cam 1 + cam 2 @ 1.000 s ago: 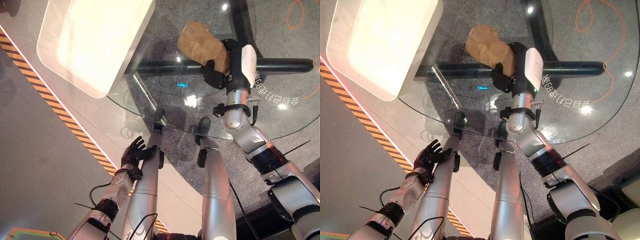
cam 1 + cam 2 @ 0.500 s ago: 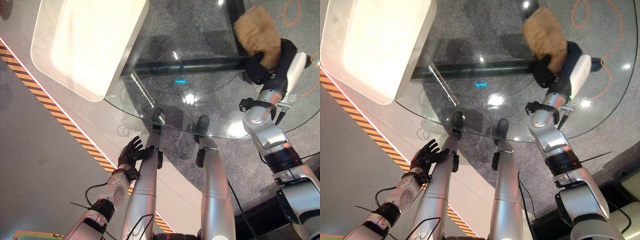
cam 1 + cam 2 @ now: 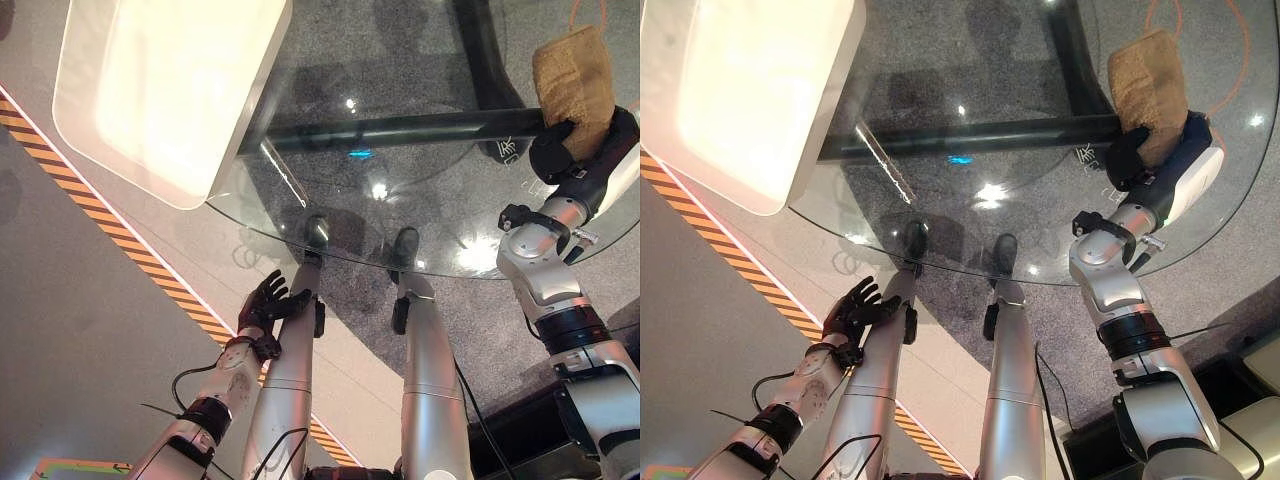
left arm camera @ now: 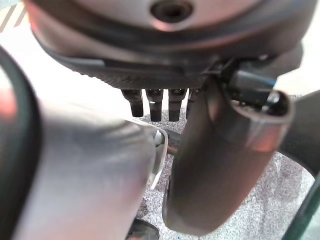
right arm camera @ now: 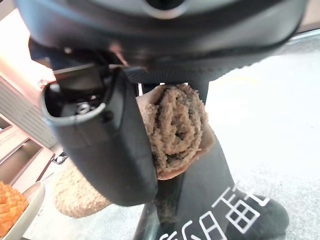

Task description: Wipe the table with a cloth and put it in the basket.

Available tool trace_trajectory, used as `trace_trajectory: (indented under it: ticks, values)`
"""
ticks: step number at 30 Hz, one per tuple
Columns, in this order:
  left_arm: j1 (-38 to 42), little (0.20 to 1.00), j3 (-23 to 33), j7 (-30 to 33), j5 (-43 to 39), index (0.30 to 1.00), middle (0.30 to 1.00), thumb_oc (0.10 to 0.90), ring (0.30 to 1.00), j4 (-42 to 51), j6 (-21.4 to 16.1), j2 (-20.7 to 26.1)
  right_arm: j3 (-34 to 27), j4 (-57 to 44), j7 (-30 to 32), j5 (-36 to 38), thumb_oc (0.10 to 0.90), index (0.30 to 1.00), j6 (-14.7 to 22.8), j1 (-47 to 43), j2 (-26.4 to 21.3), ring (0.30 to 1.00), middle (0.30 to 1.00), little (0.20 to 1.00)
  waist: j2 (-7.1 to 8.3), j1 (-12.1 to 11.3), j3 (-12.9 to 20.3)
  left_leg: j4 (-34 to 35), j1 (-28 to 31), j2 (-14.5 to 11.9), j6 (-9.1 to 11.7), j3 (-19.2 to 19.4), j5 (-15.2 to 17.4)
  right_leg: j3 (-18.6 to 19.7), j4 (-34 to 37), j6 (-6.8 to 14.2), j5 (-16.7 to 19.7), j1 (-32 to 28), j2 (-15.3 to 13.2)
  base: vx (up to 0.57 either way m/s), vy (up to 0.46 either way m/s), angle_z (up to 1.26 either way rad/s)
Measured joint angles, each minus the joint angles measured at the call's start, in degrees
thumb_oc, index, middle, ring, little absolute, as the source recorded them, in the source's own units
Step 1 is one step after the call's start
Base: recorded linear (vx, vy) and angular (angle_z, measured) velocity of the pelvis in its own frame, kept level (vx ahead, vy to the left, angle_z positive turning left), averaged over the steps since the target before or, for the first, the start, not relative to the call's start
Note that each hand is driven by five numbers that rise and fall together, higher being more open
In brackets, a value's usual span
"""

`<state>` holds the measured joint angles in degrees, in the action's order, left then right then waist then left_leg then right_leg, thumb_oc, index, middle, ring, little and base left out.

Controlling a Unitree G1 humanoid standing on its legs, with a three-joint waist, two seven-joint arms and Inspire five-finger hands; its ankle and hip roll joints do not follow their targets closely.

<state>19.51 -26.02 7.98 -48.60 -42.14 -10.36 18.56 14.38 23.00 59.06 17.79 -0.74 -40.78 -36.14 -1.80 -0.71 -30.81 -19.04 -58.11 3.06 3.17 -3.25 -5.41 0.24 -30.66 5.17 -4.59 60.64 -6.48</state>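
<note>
- One round glass table (image 3: 330, 215), taken as the landmark; through its top a dark crossed base (image 3: 400, 128) and the speckled grey floor (image 3: 970, 60) show
- One white rounded tray-like basket (image 3: 160, 85) sits at the table's far left, overhanging the glass rim; it lies well apart from the cloth, with the bare glass between them
- One tan cloth (image 3: 575, 75) lies bunched on the table's far right part, over one bar of the base
- Right hand (image 3: 1132, 152) is on the cloth, its fingers and thumb clenched round the near edge of it; the right wrist view shows a roll of the cloth (image 5: 175, 127) pinched between thumb and fingers, with more cloth spread on the glass beyond
- Left hand (image 3: 265, 303) hangs below and in front of the table's near left edge, off the glass, fingers spread and relaxed, grasping nothing
- One orange-and-black striped line (image 3: 120, 235) runs across the floor to the left of the table, passing clear of the basket's side
- An orange cord (image 3: 1230, 75) loops on the floor under the table's far right part
</note>
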Motion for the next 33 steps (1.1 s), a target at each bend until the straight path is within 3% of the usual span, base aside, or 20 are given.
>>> trace_trajectory:
  ticks: [7, 14, 20, 33]
  values:
    - [-0.45, 0.900, 0.98, 0.03, 0.03, 0.900, 0.900, 0.800, 0.900, -0.10, 0.04, -0.12, 0.00, -3.26, -4.29, -2.70, 0.100, 0.300, -1.31, 0.59, 0.59, 0.300, 0.300, 0.200, -0.01, 0.82, 0.00, 0.00, 0.04, -0.12, 0.03, 0.01, -0.02, -0.02, -0.14, -0.07, 0.06, 0.02, 0.11, 0.00, 0.000, 0.00]
    - [-1.12, 0.900, 2.55, 0.05, 0.23, 0.900, 0.900, 0.800, 0.900, -0.15, -0.04, -0.60, 0.73, -9.31, -16.26, -10.50, 0.100, 0.300, -2.73, 3.25, 2.73, 0.300, 0.300, 0.200, -0.04, 1.52, 0.00, 0.68, 0.74, -0.59, 0.54, 0.08, -0.35, -0.01, -0.28, -0.20, 0.12, -0.12, 0.49, 0.00, 0.000, 0.00]
    - [-1.44, 0.900, 3.70, -0.07, 0.49, 0.900, 0.900, 0.800, 0.900, -0.44, -0.23, -1.79, 6.10, -12.46, -25.66, -16.67, 0.100, 0.300, -2.38, 3.26, 3.20, 0.300, 0.300, 0.200, -0.09, 0.93, 0.02, 2.04, 1.54, -0.76, 1.05, -0.07, -0.97, -0.14, -0.58, -0.55, 0.12, -0.21, 0.61, 0.00, 0.000, 0.00]
    - [-1.48, 0.900, 3.65, -0.05, 0.52, 0.900, 0.900, 0.800, 0.900, -0.12, -0.65, -1.93, 13.26, -14.66, -34.19, -18.90, 0.100, 0.300, -1.57, 2.39, 4.42, 0.300, 0.300, 0.200, -0.16, 0.49, 0.02, 3.14, 1.60, -0.65, 1.61, -1.36, -1.49, -1.38, -1.26, -1.08, -0.76, -0.06, 0.32, 0.00, 0.006, 0.03]
